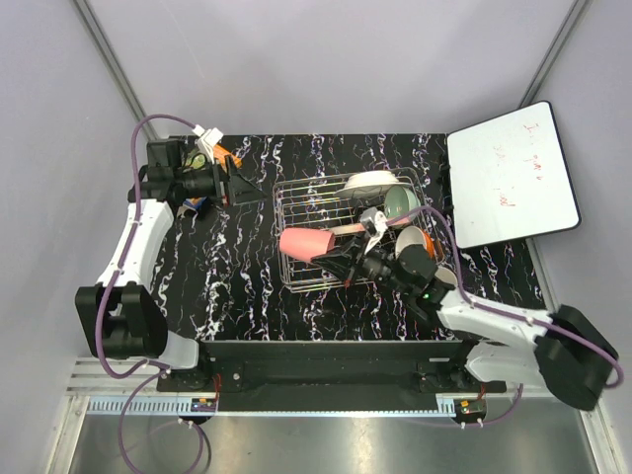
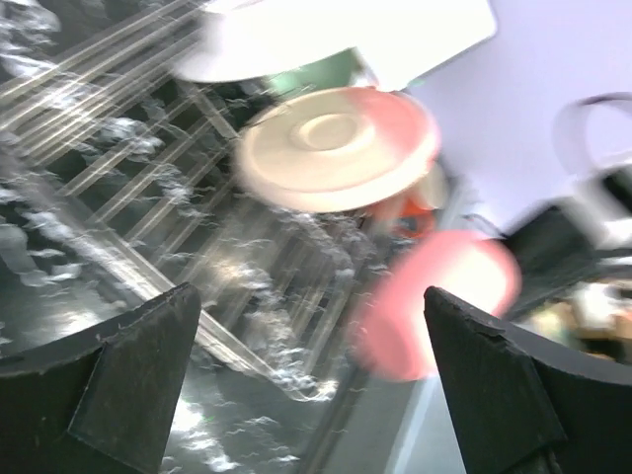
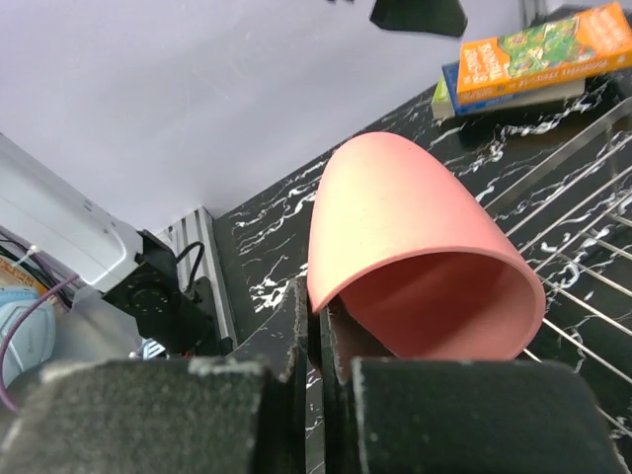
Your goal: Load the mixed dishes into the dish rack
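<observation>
The dish rack (image 1: 314,209) of thin wire stands mid-table. My right gripper (image 1: 341,259) is shut on the rim of the pink tumbler (image 1: 304,243), held on its side over the rack's front left corner. In the right wrist view the tumbler (image 3: 415,247) fills the middle, its rim pinched at the gripper (image 3: 331,346). A white plate (image 1: 373,181), pale green bowl (image 1: 400,202), orange mug (image 1: 432,240) and cream bowl (image 1: 415,265) sit in the rack's right part. My left gripper (image 1: 237,186) is open and empty, left of the rack. Its blurred view shows the pink-cream plate (image 2: 336,148) and tumbler (image 2: 434,301).
A white board (image 1: 509,188) lies at the table's right edge. An orange-green book (image 3: 538,49) lies at the far left corner, seen in the top view (image 1: 225,153) behind the left arm. The rack's wires (image 3: 583,197) run right of the tumbler.
</observation>
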You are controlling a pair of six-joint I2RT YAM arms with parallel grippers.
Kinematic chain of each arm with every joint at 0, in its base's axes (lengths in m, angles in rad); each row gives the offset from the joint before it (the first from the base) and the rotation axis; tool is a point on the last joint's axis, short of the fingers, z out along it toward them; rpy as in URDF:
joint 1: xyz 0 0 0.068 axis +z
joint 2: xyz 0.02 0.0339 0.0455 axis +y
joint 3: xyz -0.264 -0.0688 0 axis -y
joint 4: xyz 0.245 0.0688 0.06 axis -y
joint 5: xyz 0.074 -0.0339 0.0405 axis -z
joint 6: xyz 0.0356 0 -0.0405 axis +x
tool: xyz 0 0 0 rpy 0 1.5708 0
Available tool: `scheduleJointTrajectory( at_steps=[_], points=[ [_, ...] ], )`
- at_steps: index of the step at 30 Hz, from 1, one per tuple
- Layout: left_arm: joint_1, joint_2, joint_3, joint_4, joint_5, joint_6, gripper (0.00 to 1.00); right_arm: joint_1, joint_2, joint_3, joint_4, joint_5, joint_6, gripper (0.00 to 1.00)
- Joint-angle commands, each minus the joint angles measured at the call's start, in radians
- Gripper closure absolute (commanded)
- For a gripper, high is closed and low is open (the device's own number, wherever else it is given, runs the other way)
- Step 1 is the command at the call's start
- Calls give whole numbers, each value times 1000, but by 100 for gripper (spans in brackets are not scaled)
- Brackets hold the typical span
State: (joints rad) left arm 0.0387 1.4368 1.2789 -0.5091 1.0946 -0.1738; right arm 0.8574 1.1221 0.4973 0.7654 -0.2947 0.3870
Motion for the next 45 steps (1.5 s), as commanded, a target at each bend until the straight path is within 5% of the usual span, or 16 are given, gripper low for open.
scheduleJointTrajectory(
  at_steps=[1, 22, 45],
  points=[
    [4, 5, -15, 254, 254, -343, 1, -12, 132, 20, 360, -56, 50, 100],
    [-56, -47, -85, 274, 226, -340, 1, -92, 473, 270, 650, -213, 283, 100],
    [-69, -96, -127, 274, 258, -346, 1, -139, 584, 415, 776, -235, 377, 100]
  ],
)
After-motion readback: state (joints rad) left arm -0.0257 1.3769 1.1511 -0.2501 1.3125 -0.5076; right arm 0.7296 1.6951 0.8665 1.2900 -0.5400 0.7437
